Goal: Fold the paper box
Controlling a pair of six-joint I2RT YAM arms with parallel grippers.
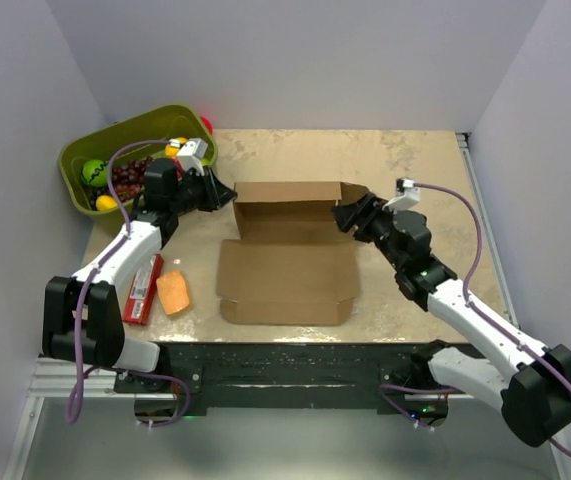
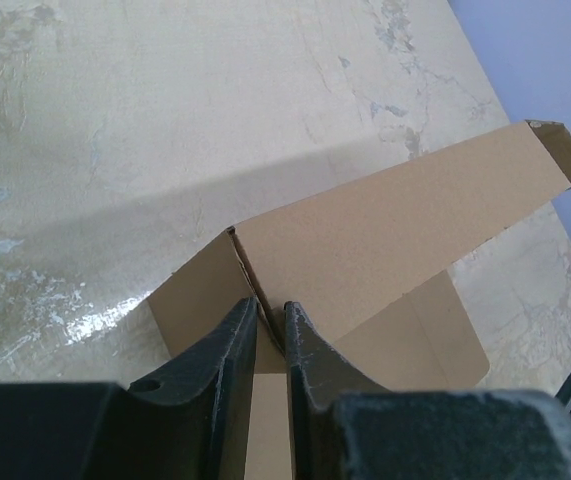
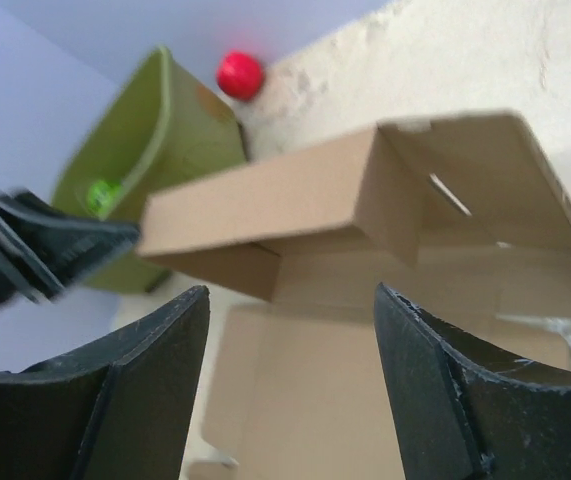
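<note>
The paper box point(image 1: 287, 280) is brown cardboard lying open mid-table, its back wall and side flaps standing up. My left gripper point(image 1: 227, 196) is at the box's back left corner. In the left wrist view the gripper point(image 2: 269, 306) is shut on the upright edge of the box point(image 2: 385, 230) where two walls meet. My right gripper point(image 1: 343, 215) is open by the box's back right corner and touches nothing. In the right wrist view the gripper point(image 3: 290, 295) is spread wide, with the box's raised wall point(image 3: 265, 205) beyond it.
An olive-green bin point(image 1: 77, 165) with fruit and toys stands at the back left; it also shows in the right wrist view point(image 3: 155, 150). A red ball point(image 1: 207, 124) lies behind it. An orange block point(image 1: 174, 293) and a red packet point(image 1: 143, 288) lie left of the box.
</note>
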